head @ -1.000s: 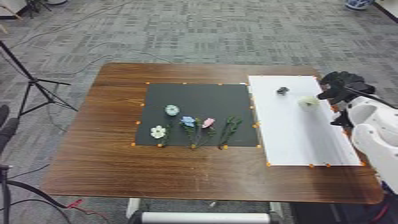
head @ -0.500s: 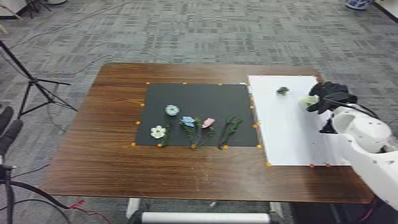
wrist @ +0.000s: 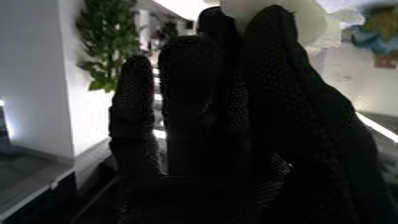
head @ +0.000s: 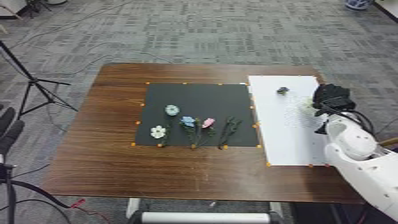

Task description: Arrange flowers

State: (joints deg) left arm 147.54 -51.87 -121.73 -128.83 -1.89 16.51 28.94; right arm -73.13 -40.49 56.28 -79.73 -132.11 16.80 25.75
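Note:
In the head view, my right hand (head: 333, 100) is over the right side of the white sheet (head: 289, 145), beside a pale flower (head: 310, 103) that it partly hides. A small dark flower (head: 282, 90) lies farther left. On the black mat (head: 200, 95) lie a pale blue flower (head: 171, 110), a white one (head: 158, 132), a blue one (head: 187, 121), a pink one (head: 208, 123) and green stems (head: 230, 131). In the right wrist view, my right hand (wrist: 204, 135) has straight fingers, with white petals (wrist: 306, 22) at their tips. My left hand's fingers are outside the head view.
Orange markers line both sheets on the brown table (head: 151, 172). Beyond the table's left side stands a black tripod (head: 35, 80). A leafy plant (wrist: 105, 40) and a blurred blue and brown thing (wrist: 380, 42) show in the right wrist view.
My right hand has moved left from the sheet's right edge and come down beside the pale flower, covering more of it. The left hand has shifted slightly. The flowers on the mat have not moved.

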